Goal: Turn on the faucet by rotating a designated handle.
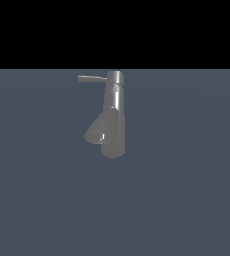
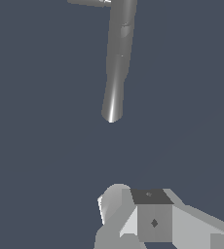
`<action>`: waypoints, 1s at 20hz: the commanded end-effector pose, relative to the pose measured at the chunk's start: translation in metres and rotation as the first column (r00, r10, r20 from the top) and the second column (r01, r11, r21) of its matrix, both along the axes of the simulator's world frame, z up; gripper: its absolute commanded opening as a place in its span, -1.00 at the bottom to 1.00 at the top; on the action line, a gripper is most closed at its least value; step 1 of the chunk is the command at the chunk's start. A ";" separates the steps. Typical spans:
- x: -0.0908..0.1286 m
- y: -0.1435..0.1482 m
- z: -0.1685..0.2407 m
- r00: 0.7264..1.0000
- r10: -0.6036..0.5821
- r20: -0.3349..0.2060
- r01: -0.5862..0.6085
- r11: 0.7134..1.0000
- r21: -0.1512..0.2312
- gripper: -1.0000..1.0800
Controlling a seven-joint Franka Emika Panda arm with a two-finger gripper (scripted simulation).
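The faucet [image 1: 113, 117] stood on the dark blue-grey floor [image 1: 187, 200], near its far edge in the exterior view. Its handle [image 1: 92, 78], a thin rod, stuck out sideways from the cap toward the exterior view's left, and the short wide spout [image 1: 98, 130] angled down on that same side. The gripper [image 2: 133, 219] showed only in the wrist view, well apart from the faucet; whether its fingers were apart or together, I could not tell.

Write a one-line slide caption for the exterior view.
Grey metal faucet standing alone on a flat blue-grey surface, its thin handle pointing toward the exterior view's left; no robot arm visible.
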State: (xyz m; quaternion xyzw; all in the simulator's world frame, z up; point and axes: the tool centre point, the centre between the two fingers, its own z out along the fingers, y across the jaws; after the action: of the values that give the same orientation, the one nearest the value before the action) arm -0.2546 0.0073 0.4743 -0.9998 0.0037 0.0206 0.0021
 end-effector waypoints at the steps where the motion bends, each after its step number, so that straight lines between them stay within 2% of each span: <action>1: 0.000 0.000 0.000 1.000 0.000 0.000 0.000 1.000 0.000 -1.00; 12: 0.004 0.011 -0.002 1.000 0.005 0.002 -0.005 0.999 -0.033 -1.00; 20: 0.023 0.015 -0.001 0.997 -0.071 0.005 0.071 0.997 -0.024 -1.00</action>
State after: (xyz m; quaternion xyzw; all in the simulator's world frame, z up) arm -0.2359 0.0213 0.4732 -0.9993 0.0306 0.0184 -0.0103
